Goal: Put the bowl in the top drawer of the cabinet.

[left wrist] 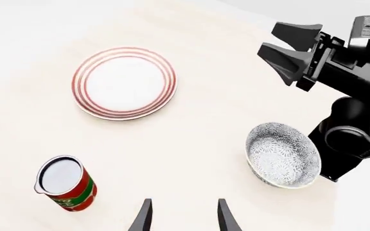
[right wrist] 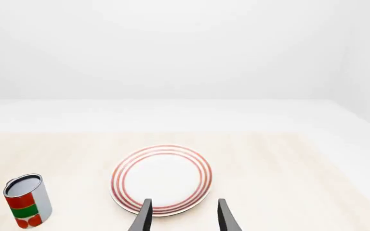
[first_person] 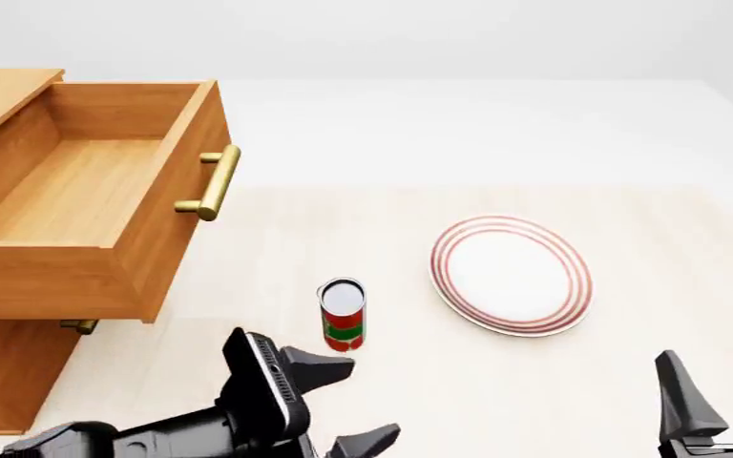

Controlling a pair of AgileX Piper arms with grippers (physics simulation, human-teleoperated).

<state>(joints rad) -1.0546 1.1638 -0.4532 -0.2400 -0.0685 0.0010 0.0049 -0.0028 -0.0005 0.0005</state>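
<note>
The bowl [left wrist: 283,154], white with a blue-grey speckle pattern, sits upright on the table in the left wrist view, close beside the right arm's base; the front view does not show it. The top drawer [first_person: 73,191] of the wooden cabinet [first_person: 4,377] is pulled out and empty, its brass handle [first_person: 214,181] facing the table. My left gripper [first_person: 354,405] is open at the near edge, left of centre, holding nothing. My right gripper [first_person: 723,391] is open at the near right, empty, and also shows as the right gripper [left wrist: 269,39] in the left wrist view.
A white plate with red rings [first_person: 511,275] lies right of centre. A red and green can [first_person: 343,315] stands upright between the plate and the cabinet. The lower drawer's handle [first_person: 80,326] peeks out under the open drawer.
</note>
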